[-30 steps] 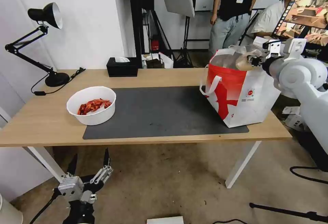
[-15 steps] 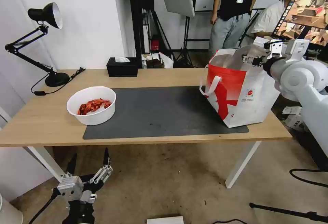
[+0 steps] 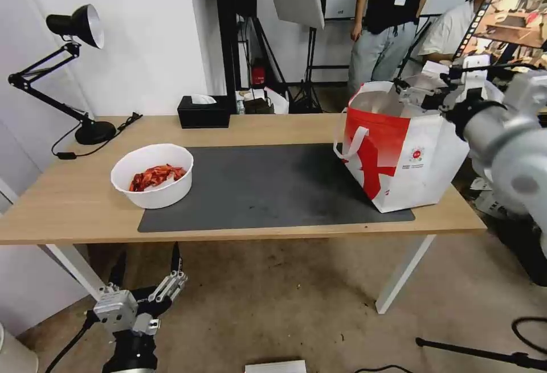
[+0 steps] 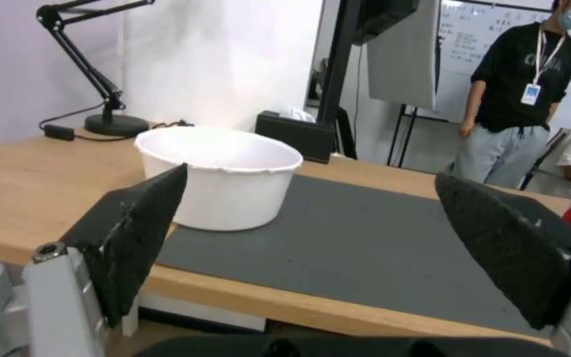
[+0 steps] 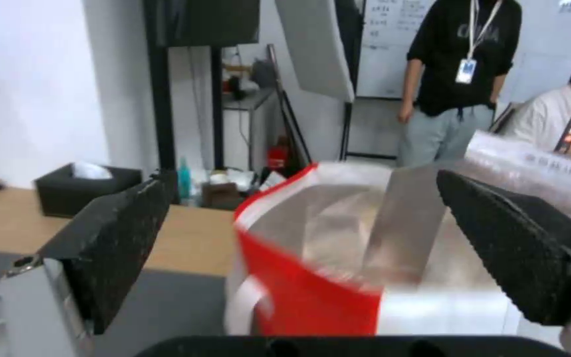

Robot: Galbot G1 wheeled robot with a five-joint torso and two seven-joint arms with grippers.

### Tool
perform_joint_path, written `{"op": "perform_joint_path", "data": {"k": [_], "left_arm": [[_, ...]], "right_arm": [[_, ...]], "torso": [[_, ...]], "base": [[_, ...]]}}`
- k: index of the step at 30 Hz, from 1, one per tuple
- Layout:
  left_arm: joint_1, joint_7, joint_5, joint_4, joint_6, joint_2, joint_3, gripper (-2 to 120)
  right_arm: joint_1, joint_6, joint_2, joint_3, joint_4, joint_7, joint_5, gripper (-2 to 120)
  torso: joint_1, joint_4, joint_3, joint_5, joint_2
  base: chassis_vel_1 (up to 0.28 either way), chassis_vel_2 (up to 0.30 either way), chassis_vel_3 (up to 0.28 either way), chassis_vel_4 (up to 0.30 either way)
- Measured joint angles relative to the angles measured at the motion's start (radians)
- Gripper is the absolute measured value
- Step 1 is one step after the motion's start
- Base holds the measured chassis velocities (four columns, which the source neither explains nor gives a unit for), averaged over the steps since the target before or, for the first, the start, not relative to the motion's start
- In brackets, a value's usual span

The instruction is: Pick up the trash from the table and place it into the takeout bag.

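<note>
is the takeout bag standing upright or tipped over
Upright: the takeout bag stands on the table, its mouth open upward, foil lining showing.

So the right tool (image 5: 305,248) has its two black padded fingers (image 5: 110,243) spread wide apart with nothing between them. Past them sits the takeout bag (image 5: 312,302), red and white, mouth gaping so the silver foil lining shows. It's standing on the right end of the dark grey mat (image 5: 166,307). Farther back there's a black tissue box (image 5: 84,191) on the wood surface.
</note>
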Motion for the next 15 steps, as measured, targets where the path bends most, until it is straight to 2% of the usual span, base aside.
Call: {"op": "perform_joint_path", "data": {"k": [1,3,4,7,8,12,13,15], "left_arm": [[0.000,0.000,0.000,0.000,0.000,0.000,0.000,100],[0.000,-0.001,-0.001,0.000,-0.002,0.006,0.000,100],[0.000,-0.001,-0.001,0.000,-0.002,0.006,0.000,100],[-0.004,-0.001,-0.001,0.002,-0.003,0.015,0.001,100],[-0.004,-0.001,-0.001,0.002,-0.003,0.015,0.001,100],[-0.010,-0.001,0.000,0.012,-0.009,0.021,0.005,100],[-0.010,-0.001,0.000,0.012,-0.009,0.021,0.005,100],[-0.013,-0.001,0.007,0.021,-0.023,0.028,0.006,100]], "right_arm": [[0.000,0.000,0.000,0.000,0.000,0.000,0.000,100],[-0.175,0.024,0.060,0.069,0.059,-0.020,-0.074,100],[-0.175,0.024,0.060,0.069,0.059,-0.020,-0.074,100],[-0.453,0.115,0.195,0.151,0.112,-0.157,-0.289,100],[-0.453,0.115,0.195,0.151,0.112,-0.157,-0.289,100],[-0.745,0.321,0.411,0.205,0.112,-0.362,-0.603,100],[-0.745,0.321,0.411,0.205,0.112,-0.362,-0.603,100],[-0.862,0.450,0.519,0.220,0.101,-0.445,-0.716,100]], "torso": [[0.000,0.0000,0.000,0.0000,0.000],[0.000,0.0002,0.000,0.0002,0.000],[0.000,0.0002,0.000,0.0002,0.000],[0.000,-0.0002,0.000,0.0004,0.000],[0.000,-0.0002,0.000,0.0004,0.000],[0.000,-0.0004,0.000,0.0002,0.000],[0.000,-0.0004,0.000,0.0002,0.000],[0.000,-0.0005,0.000,0.0002,0.000]], "base": [[0.000,0.000,0.000,0.000],[0.000,0.000,0.000,0.000],[0.000,0.000,0.000,0.000],[0.000,0.000,0.000,0.000],[0.000,0.000,0.000,0.000],[0.000,0.000,0.000,0.000],[0.000,0.000,0.000,0.000],[0.000,0.000,0.000,0.000]]}}
